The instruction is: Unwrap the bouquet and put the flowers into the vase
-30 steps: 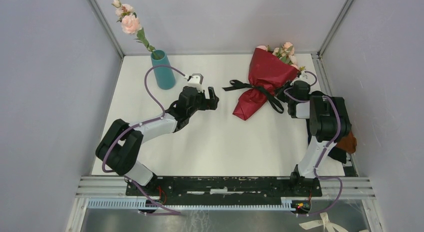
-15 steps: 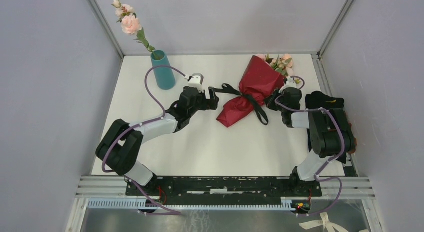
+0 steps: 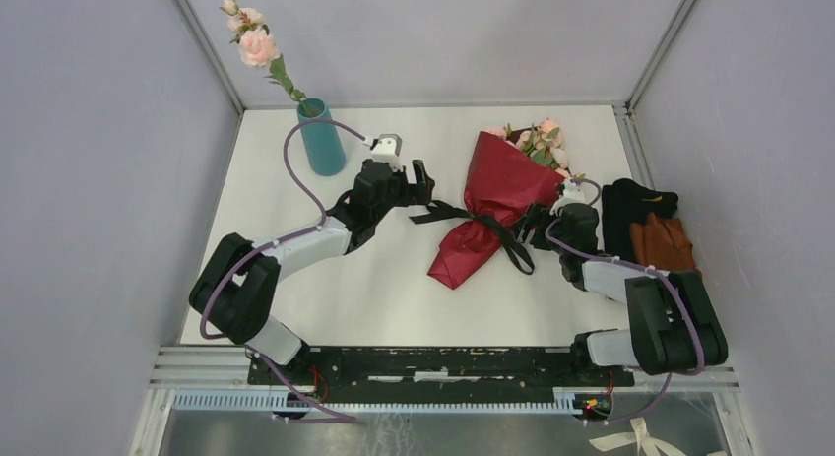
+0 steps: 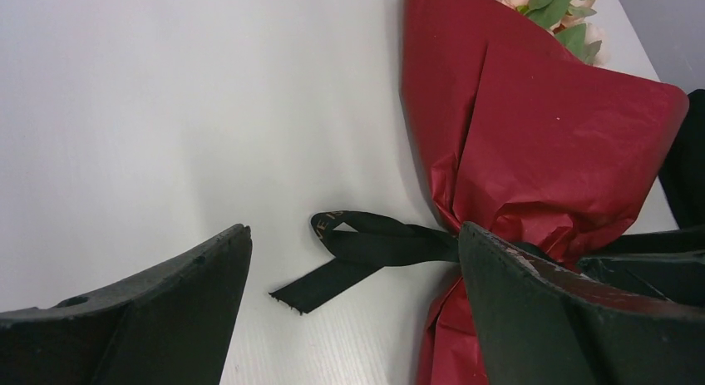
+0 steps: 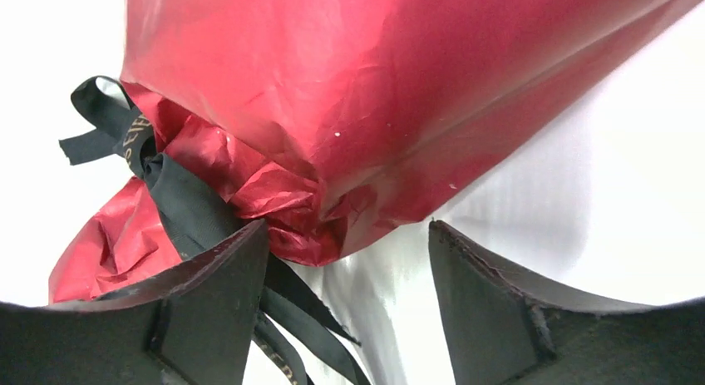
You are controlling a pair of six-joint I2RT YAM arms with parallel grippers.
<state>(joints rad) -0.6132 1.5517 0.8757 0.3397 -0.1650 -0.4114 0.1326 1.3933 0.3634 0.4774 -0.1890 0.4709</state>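
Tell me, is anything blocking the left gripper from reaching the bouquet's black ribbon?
Nothing visible does. The left gripper is open and points at the black ribbon; only bare table lies between them.

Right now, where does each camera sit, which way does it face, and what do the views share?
Top external: above and behind the bases, looking down on the table; shows the left arm and right arm whole, the vase, bouquet and cloth pile.
Left wrist: low over the table, facing the bouquet's black ribbon; open fingers of the left gripper frame the bottom.
Right wrist: low, close against the bouquet's red paper; parted fingers of the right gripper below.
Shared: bouquet and ribbon appear in all three.
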